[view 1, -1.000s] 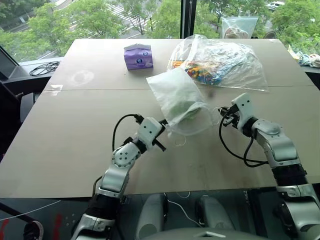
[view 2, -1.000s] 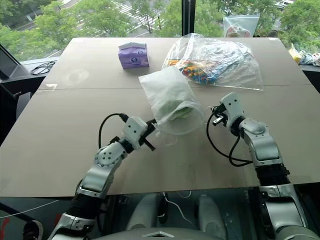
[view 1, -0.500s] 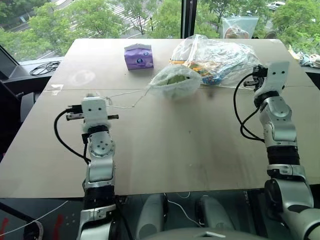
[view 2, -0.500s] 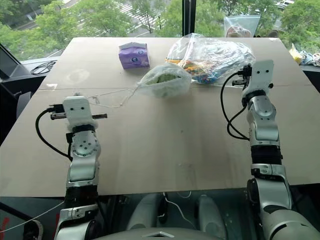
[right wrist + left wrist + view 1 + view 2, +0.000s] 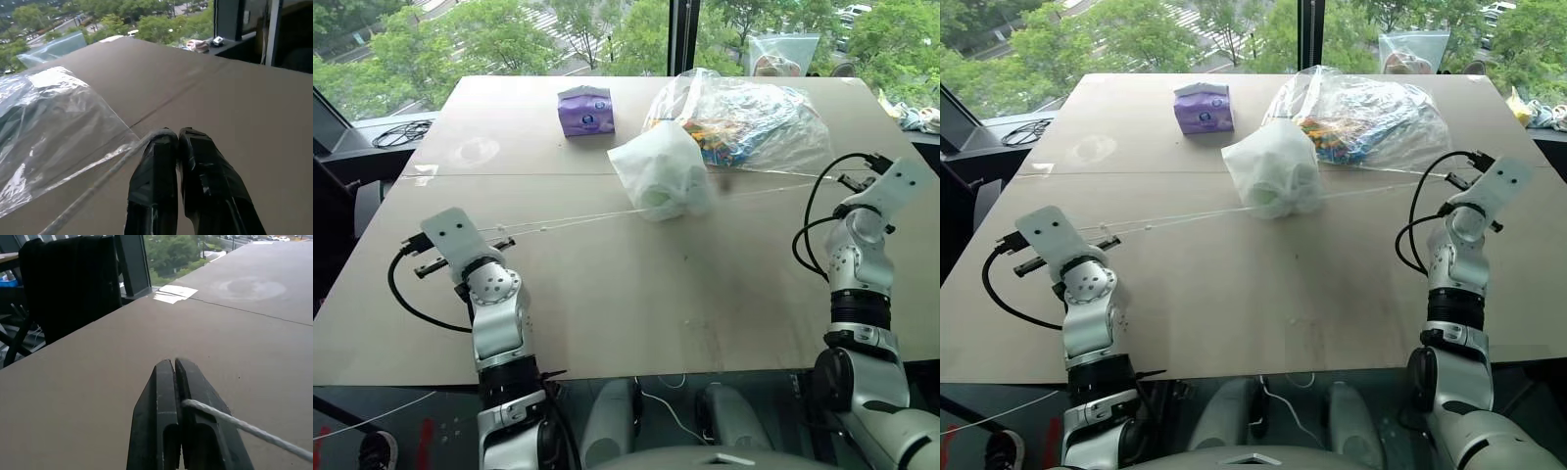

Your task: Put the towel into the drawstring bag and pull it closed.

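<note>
Tabletop: unlabelled drawstring bag, cinched.

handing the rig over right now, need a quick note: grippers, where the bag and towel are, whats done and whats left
Left gripper: shut on the drawstring bag's cord, held out toward the table's left side.
Right gripper: shut on the other cord, out toward the right side.
Drawstring bag: mid-table, bunched up, cords stretched taut to both sides, just in front of the clear plastic bag.
Towel: inside the bag, a faint green through the fabric.
Done: towel bagged, mouth looks cinched.
Left: confirm it is fully closed, then release both cords.
</note>
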You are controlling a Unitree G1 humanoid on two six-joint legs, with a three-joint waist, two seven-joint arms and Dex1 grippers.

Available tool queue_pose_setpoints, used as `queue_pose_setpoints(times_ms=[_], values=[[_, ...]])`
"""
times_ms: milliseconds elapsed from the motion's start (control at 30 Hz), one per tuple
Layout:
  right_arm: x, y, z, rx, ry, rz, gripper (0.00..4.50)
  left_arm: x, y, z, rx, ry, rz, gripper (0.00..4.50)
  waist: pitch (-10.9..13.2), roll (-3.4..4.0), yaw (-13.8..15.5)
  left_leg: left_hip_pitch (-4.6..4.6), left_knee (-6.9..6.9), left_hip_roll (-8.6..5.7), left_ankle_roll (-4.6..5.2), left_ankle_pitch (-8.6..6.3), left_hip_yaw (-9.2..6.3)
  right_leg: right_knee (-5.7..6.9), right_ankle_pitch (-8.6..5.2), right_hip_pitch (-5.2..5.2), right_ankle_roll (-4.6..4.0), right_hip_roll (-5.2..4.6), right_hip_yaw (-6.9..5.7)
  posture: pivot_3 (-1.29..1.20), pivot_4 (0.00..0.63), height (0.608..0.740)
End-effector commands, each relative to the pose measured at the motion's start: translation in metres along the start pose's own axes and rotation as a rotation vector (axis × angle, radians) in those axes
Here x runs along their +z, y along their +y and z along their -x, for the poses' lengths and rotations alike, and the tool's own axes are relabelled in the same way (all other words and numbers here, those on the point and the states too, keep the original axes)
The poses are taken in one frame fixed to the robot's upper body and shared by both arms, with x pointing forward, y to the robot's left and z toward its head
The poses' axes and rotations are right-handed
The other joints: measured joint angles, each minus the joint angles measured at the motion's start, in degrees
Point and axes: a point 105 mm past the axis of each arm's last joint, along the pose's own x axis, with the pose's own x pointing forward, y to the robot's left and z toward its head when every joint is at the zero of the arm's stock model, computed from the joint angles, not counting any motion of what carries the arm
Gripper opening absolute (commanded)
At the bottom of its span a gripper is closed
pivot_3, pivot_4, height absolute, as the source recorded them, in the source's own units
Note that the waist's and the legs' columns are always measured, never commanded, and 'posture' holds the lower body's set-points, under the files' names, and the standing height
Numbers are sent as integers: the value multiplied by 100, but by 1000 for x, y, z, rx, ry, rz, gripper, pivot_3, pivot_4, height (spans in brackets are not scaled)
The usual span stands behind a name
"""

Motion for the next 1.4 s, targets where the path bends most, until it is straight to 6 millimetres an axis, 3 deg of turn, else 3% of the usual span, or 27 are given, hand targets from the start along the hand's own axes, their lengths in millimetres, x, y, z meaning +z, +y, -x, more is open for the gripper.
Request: queue_pose_setpoints(times_ms=[33,133,167,233,267,333,367,400,433,500,567,700,833,967,1233,1400], values=[[30,-45,-9,-172,-69,-80,0,9,59,-10,229,-30,67,47,0,0,-13,0,0,0,0,0,1,0,0,-1,0,0,1,0,150,740],[19,-17,-8,-18,1,-52,0,11,44,-11,143,-42,81,47,0,0,-20,2,-3,1,1,0,5,1,0,-2,0,4,7,0,150,740],[15,-3,-6,65,26,-32,0,16,32,-11,71,-67,85,47,0,0,-21,3,-3,3,1,0,4,0,0,-2,0,7,6,0,150,740],[9,29,3,260,55,54,0,36,-12,-8,-179,-143,93,47,0,1,-20,3,-3,4,1,0,5,0,0,-2,0,10,6,0,150,740],[8,50,13,411,65,98,0,52,-53,5,-446,-207,74,47,1,1,-21,3,-2,3,1,0,5,1,0,-2,-1,11,5,0,150,740],[5,80,36,666,83,168,0,65,-102,37,-829,-283,-7,47,2,2,10,0,-1,1,0,0,9,1,-1,-2,-2,12,-4,0,150,740],[3,90,47,767,92,195,0,65,-113,50,-951,-300,-51,47,2,3,17,-4,-1,1,0,0,19,-1,-1,-1,-3,12,-11,0,150,740],[-4,100,72,985,125,279,592,66,-120,59,-1059,-313,-91,437,-1,7,15,-4,1,2,0,0,24,-1,-1,-1,-5,9,-11,0,150,740],[-14,101,97,1176,160,400,778,68,-123,63,-1133,-326,-133,580,-1,8,14,-1,0,4,0,-1,24,-5,-1,0,-5,6,-5,0,150,740],[-35,84,131,1422,235,618,1611,72,-125,64,-1220,-338,-186,1362,-3,6,-5,-1,-1,6,6,-4,17,-13,-2,0,-4,-2,4,0,150,740],[-40,65,130,1434,274,726,2554,59,-123,67,-1324,-273,-257,2326,-1,4,-25,-5,-5,9,17,-13,19,-24,-3,-1,-3,-1,4,0,150,740],[-36,37,116,1408,310,830,2562,2,-91,80,-1544,-53,-533,4265,1,10,-80,5,-35,21,17,-13,47,-32,-3,-18,-4,5,30,0,150,740],[-25,30,106,1355,275,802,2562,-12,-62,72,-1521,61,-564,4394,9,-5,-87,24,-56,34,15,-13,60,-36,-7,-17,-9,-9,42,0,150,740],[-20,30,112,1395,232,727,2562,-15,-49,70,-1484,72,-537,4394,9,-5,-63,42,-60,39,12,-14,69,-37,-16,-4,-27,-35,39,0,150,740],[-28,9,121,1487,224,719,2562,-16,-40,98,-1493,105,-365,4394,9,-5,-4,33,-69,37,-5,-25,101,-65,-15,-1,-26,-63,57,0,150,740],[-33,-4,124,1523,243,725,2562,-28,-24,113,-1518,152,-373,4394,8,-4,0,37,-85,38,14,-14,101,-72,-15,0,-27,-60,54,0,150,740]])
